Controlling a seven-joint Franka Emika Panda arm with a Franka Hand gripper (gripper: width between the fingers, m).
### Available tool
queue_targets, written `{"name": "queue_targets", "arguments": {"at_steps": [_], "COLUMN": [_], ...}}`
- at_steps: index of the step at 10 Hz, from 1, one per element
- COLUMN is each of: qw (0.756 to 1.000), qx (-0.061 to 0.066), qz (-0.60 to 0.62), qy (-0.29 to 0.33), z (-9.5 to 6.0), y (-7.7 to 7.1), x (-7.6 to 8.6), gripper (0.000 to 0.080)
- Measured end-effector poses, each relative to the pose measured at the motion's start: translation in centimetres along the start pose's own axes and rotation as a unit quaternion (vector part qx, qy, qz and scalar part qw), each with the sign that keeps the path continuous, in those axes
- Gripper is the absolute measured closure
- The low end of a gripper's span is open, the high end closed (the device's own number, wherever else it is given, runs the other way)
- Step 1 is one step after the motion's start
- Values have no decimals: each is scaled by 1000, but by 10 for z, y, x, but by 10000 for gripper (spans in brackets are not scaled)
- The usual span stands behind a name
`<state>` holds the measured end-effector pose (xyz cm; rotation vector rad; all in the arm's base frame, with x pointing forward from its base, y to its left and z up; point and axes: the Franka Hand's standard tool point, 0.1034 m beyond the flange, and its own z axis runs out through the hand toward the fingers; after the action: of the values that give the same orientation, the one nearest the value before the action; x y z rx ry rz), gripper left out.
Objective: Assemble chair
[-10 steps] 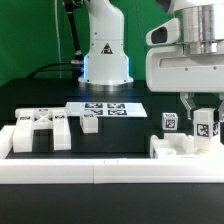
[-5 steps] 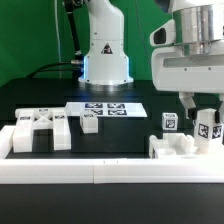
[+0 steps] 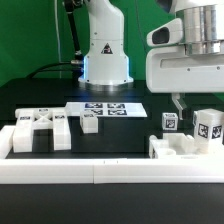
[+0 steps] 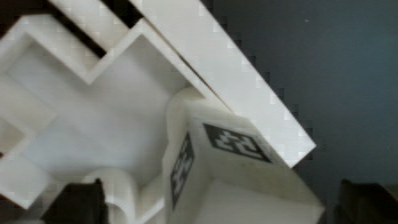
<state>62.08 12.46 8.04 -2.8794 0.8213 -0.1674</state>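
Observation:
My gripper [image 3: 197, 103] hangs open just above the chair parts at the exterior view's right. Below it a white upright block with a coded tag [image 3: 208, 127] stands free on a chunky white part [image 3: 178, 148]. A smaller tagged block [image 3: 170, 122] stands beside it. In the wrist view the gripper [image 4: 222, 206] has its dark fingers [image 4: 80, 205] spread wide. The tagged block [image 4: 222, 150] and angled white slabs [image 4: 80, 95] lie between and beyond them, untouched. More tagged chair parts [image 3: 40, 130] and a small cube [image 3: 90, 122] lie at the exterior view's left.
The marker board [image 3: 105, 108] lies flat at the table's middle back. A plain white border rail [image 3: 100, 172] runs along the front. The glossy robot base [image 3: 105, 50] stands behind, before a green backdrop.
My gripper held the tagged upright block between its fingers before. It has now opened, leaving the block standing on the part below.

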Motion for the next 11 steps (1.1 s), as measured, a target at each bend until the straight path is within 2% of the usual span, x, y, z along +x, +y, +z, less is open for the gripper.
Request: {"name": "queue_targets", "arguments": {"at_steps": [2, 7, 11], "qw": [995, 958, 906], "qx": [-4, -17, -24], "qz": [-103, -287, -422], "qy": [1, 4, 3], "z": [0, 0, -2], "y": [0, -2, -3], "x": [0, 0, 4], "gripper": [151, 151, 151]}}
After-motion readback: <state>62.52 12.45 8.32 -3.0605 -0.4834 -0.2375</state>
